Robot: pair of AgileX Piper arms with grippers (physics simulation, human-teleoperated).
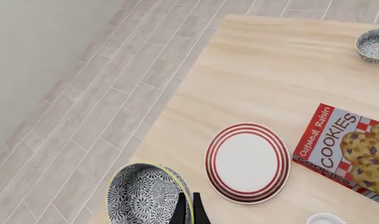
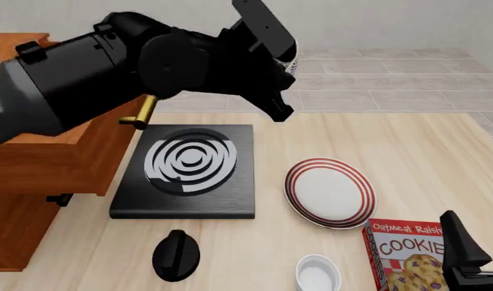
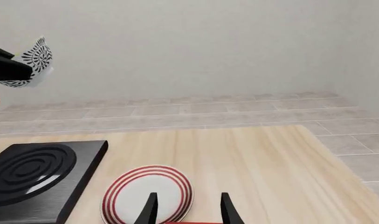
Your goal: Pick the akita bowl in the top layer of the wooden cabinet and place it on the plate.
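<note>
We see the left gripper [image 1: 189, 207] clenched on the akita bowl [image 1: 148, 196], held in the air well apart from the plate [image 2: 330, 192]. Just beside the plate, a box [image 2: 408, 254] reads "Oatmeal Raisin COOKIES". The right gripper [image 3: 188, 207] stands released.

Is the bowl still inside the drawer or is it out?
Out. The left gripper holds the akita bowl by its rim, up in the air above the table, not yet on the plate.

Pale wood-grain table [image 2: 424, 151], grey plank floor [image 1: 114, 93] — long staggered boards, plain off-white wall [image 3: 196, 46], even light
</note>
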